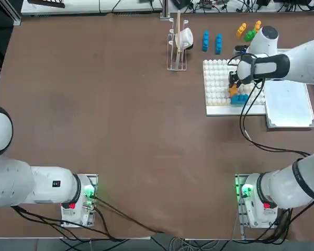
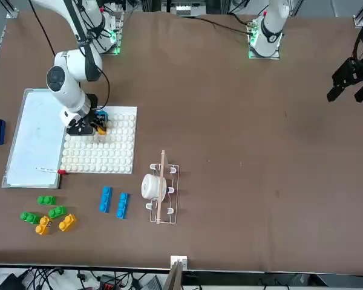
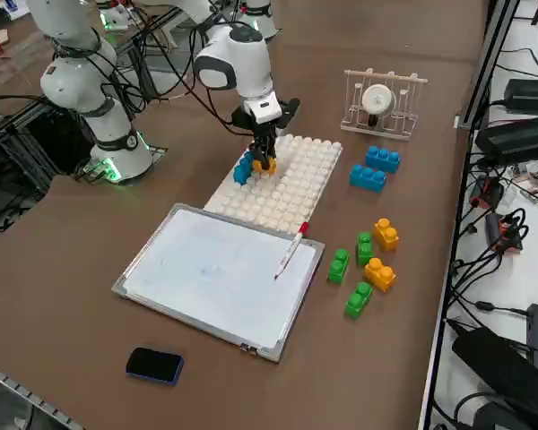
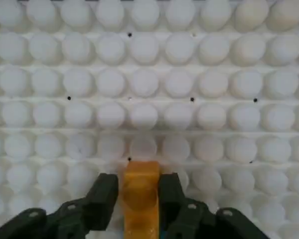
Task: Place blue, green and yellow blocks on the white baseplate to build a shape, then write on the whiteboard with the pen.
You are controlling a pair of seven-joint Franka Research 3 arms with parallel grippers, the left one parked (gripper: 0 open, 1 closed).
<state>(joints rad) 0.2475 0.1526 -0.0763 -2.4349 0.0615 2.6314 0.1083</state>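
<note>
Near the baseplate's (image 1: 215, 111) near edge, a blue brick (image 1: 239, 99) seems a base for the shape; the right arm's fingers (image 4: 103, 196) stand slightly open astride the yellow brick (image 4: 139, 199) beside it, apparently ungripped, perhaps for release. The pen (image 3: 291, 251) lies near the whiteboard's (image 3: 211, 269) far edge, ready for writing. Spare green bricks (image 3: 339, 265) wait beyond.

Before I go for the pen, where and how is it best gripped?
I'd take the pen by the middle of its slim white barrel, coming straight down with one finger along each long side. It lies flat on the whiteboard, its red end near the studded baseplate, so the right gripper would probably need turning across it.
</note>
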